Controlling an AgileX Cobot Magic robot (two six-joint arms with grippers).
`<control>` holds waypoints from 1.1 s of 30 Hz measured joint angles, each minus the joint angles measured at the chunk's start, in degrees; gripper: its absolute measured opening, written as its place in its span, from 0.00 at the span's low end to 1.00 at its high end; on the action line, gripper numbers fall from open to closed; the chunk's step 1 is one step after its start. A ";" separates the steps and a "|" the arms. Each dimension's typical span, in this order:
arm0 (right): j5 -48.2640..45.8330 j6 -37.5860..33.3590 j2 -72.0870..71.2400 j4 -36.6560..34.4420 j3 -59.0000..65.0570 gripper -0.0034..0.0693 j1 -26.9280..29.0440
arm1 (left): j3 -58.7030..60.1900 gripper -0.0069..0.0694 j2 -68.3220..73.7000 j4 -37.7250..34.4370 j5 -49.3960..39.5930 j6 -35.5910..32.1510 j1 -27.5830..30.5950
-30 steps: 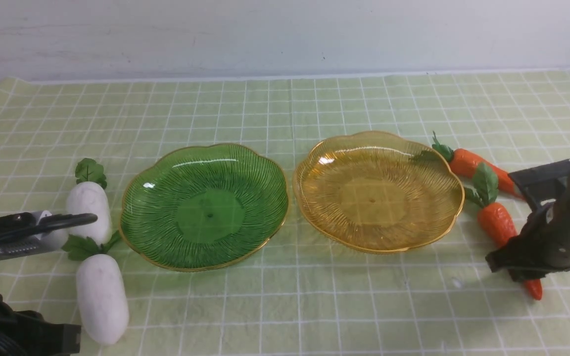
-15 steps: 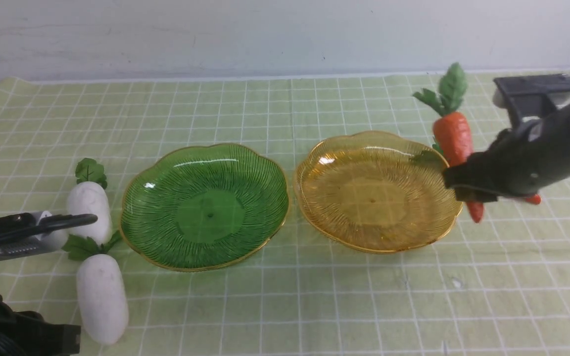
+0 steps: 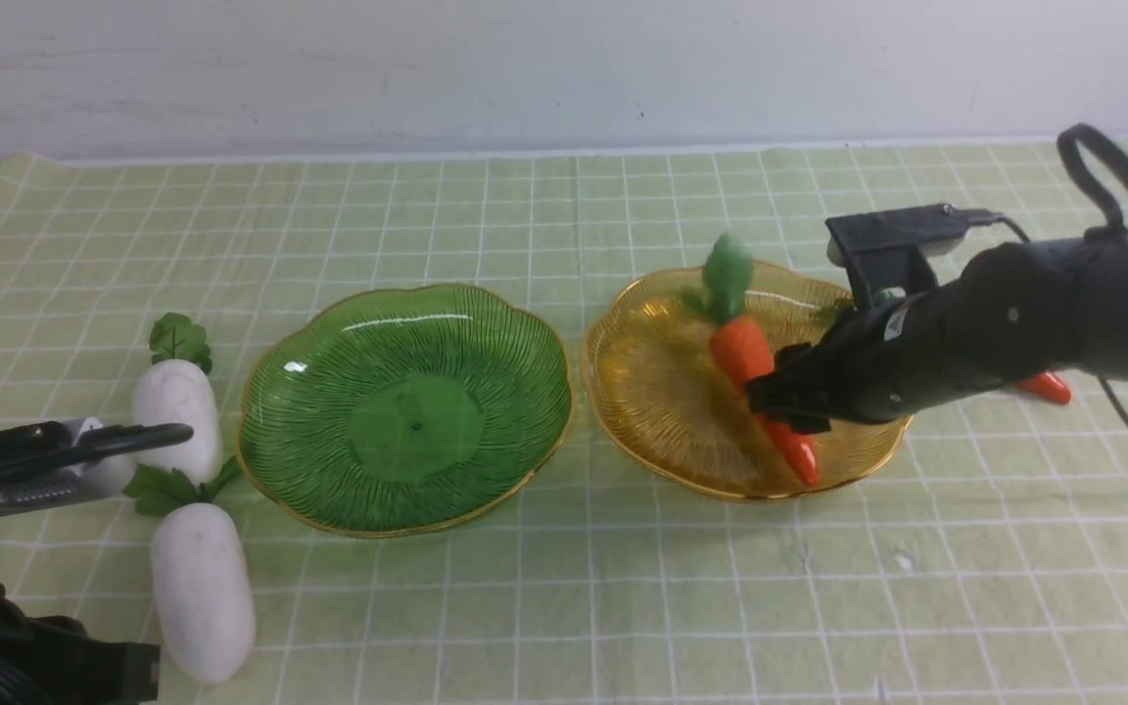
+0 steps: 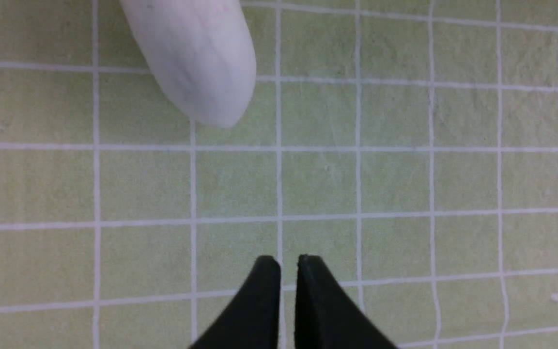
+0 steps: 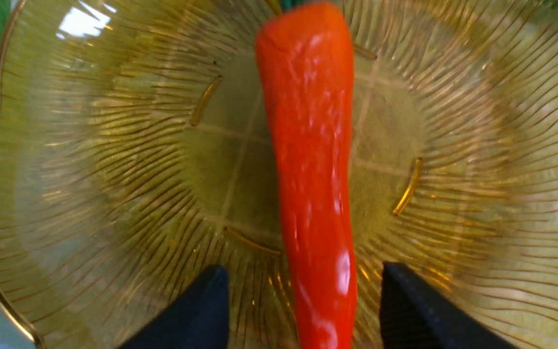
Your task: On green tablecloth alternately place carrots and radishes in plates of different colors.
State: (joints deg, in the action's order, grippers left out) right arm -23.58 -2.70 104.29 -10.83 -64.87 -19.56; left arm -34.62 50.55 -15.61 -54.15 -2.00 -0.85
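Front view: first carrot [image 3: 745,352] lies in the amber plate [image 3: 623,323], under the right gripper [image 3: 770,397]. Second carrot [image 3: 1044,388] lies on the green tablecloth [image 3: 525,607], mostly hidden behind the right arm. Green plate [image 3: 407,294] is empty. Far radish [image 3: 177,401] and near radish [image 3: 202,578] lie beside it, so three placements are left.

Left wrist view: left gripper [image 4: 288,261] is clenched and empty.

Right wrist view: jaws are spread clear of the carrot, which is released.

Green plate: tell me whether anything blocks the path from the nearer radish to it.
Nothing visible does. The nearer radish lies on the tablecloth beside the green plate, with only bare cloth between them.
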 joint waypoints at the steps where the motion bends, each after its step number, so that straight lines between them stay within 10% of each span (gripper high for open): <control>1: -0.53 0.62 -0.01 -0.11 -0.14 0.65 0.12 | 0.00 0.13 0.00 0.00 0.00 0.06 0.00; 16: -9.18 -1.89 1.60 8.85 -10.96 0.78 15.68 | 0.00 0.13 0.00 -0.11 0.00 0.80 0.00; 33: -0.20 -1.44 14.62 32.78 -11.30 0.78 17.40 | 0.00 0.13 0.00 -0.11 0.00 0.80 0.00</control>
State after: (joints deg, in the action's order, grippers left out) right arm -23.78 -4.14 118.91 21.95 -76.18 -2.16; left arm -34.62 50.55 -15.72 -54.15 -1.20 -0.85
